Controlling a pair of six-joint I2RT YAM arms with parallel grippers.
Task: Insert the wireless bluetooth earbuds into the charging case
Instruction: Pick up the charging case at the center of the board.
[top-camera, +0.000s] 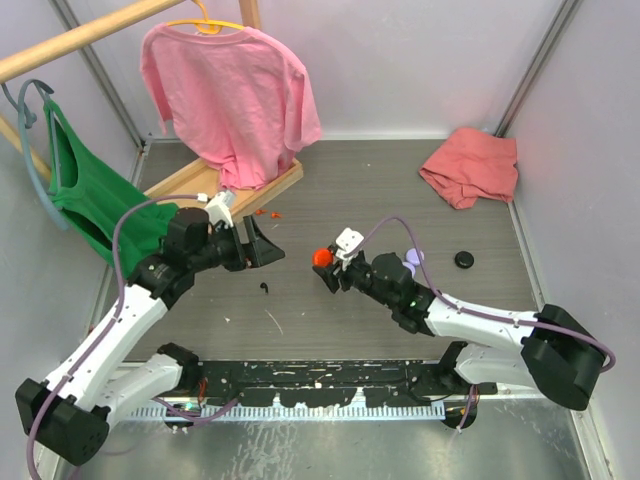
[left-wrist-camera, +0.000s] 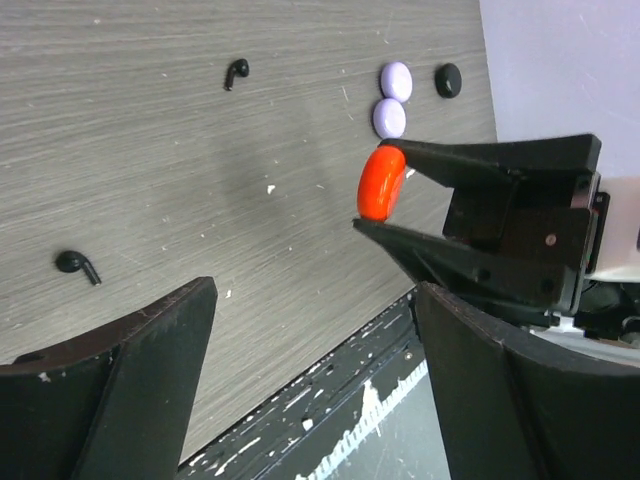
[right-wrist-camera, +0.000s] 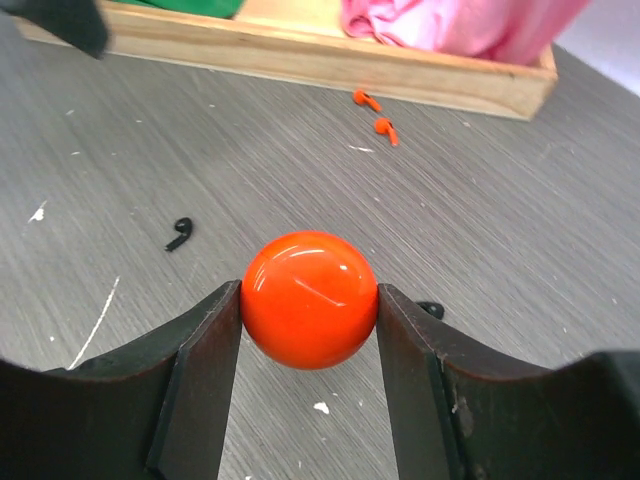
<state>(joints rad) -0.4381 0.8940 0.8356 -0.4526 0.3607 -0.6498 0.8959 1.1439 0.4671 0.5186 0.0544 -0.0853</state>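
Grey tabletop (right-wrist-camera: 520, 230) bears orange-red earbuds (right-wrist-camera: 385, 128) well beyond right end effector (right-wrist-camera: 310, 300) clamping orange case (right-wrist-camera: 309, 285).

A pink T-shirt (top-camera: 232, 100) hangs on a yellow hanger (top-camera: 205, 22) from a slanted wooden rail (top-camera: 80, 40). Its hem drapes over the rack's wooden base board (top-camera: 190, 180). Just left of it, a green garment (top-camera: 90, 200) hangs on a grey-blue hanger (top-camera: 30, 110). A crumpled salmon cloth (top-camera: 472, 166) lies at the far right corner of the grey wood-grain surface (top-camera: 380, 190) (scuffed with white specks and scratches). A black strip (top-camera: 320, 385) with chipped paint runs along the near edge.
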